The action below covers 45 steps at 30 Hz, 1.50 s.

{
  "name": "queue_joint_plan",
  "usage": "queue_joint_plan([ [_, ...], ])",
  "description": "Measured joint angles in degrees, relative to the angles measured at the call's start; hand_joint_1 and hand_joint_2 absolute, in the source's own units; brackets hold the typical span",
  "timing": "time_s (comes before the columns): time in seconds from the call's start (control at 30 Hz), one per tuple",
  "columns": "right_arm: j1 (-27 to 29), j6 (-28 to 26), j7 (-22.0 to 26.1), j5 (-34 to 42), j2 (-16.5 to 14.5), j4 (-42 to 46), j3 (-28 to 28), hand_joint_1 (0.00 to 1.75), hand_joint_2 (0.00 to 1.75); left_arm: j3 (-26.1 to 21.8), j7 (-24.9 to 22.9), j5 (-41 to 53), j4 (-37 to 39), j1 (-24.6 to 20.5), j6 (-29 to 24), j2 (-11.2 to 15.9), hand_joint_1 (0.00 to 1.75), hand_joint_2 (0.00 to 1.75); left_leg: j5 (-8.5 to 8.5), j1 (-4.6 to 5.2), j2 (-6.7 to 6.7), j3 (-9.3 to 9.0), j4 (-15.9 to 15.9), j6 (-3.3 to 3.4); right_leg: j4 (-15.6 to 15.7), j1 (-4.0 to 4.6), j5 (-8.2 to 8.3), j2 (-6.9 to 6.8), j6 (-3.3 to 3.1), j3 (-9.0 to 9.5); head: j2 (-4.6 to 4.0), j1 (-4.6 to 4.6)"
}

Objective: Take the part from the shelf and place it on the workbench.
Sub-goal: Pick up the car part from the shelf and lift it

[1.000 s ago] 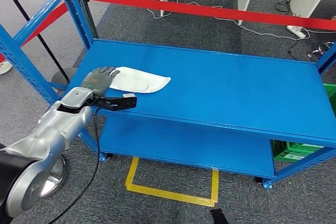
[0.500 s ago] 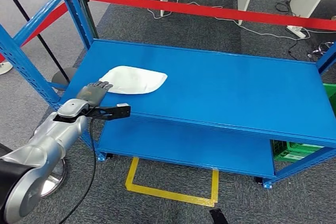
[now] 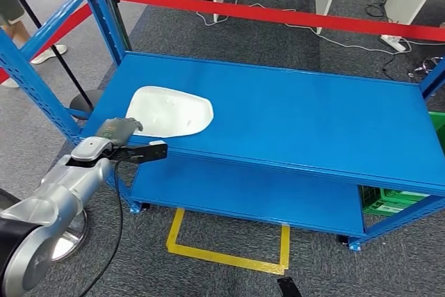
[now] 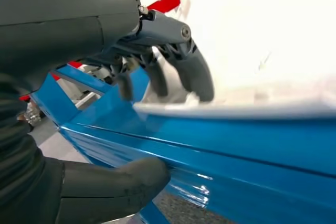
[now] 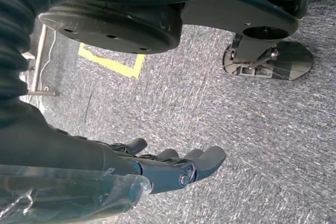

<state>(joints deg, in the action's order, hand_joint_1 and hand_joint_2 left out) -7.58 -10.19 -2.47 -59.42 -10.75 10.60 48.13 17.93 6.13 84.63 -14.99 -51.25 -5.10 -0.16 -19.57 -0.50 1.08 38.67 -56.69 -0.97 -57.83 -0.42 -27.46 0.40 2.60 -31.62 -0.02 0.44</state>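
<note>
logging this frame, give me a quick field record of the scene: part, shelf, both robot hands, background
part: white part lying on the upper shelf deck, near its left front corner
shelf: blue shelf, two decks
left robot hand: left robot hand at the part's near edge, fingers curled onto its rim; firm grasp unclear
right robot hand: right robot hand hanging over the grey carpet, fingers extended, holding nothing
background: red barrier tape behind the shelf

White part (image 3: 169,111) lies on the blue shelf (image 3: 315,116)

One white part (image 3: 170,111), one blue shelf (image 3: 315,116), one red barrier tape (image 3: 294,15), some green crates (image 3: 391,201), one yellow floor marking (image 3: 225,255)
</note>
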Motion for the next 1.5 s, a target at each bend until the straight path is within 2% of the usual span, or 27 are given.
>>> queue_joint_plan([
  [1.07, 0.15, 0.29, 0.00, -0.44, 0.00, 0.00, 0.24, 0.00, 1.75, -0.01, -0.68, 0.61, 0.00, 0.02, -0.71, 0.39, 1.75, 1.75, 0.06, 0.00, 0.01, -0.46, 0.07, -0.04, -0.01, 0.03, 0.00, 0.03, 0.02, 0.16, 0.00, -0.01],
  [1.5, 0.37, 0.23, 0.07, -0.37, 0.00, 0.00, 0.37, 0.00, 1.75, 0.03, 2.35, 1.12, -0.01, -0.68, -7.42, -0.36, 1.75, 1.75, 0.09, -0.01, -0.01, -0.45, 0.07, -0.07, 0.00, 0.01, 0.02, 0.09, 0.02, 0.10, 0.00, 0.00],
])
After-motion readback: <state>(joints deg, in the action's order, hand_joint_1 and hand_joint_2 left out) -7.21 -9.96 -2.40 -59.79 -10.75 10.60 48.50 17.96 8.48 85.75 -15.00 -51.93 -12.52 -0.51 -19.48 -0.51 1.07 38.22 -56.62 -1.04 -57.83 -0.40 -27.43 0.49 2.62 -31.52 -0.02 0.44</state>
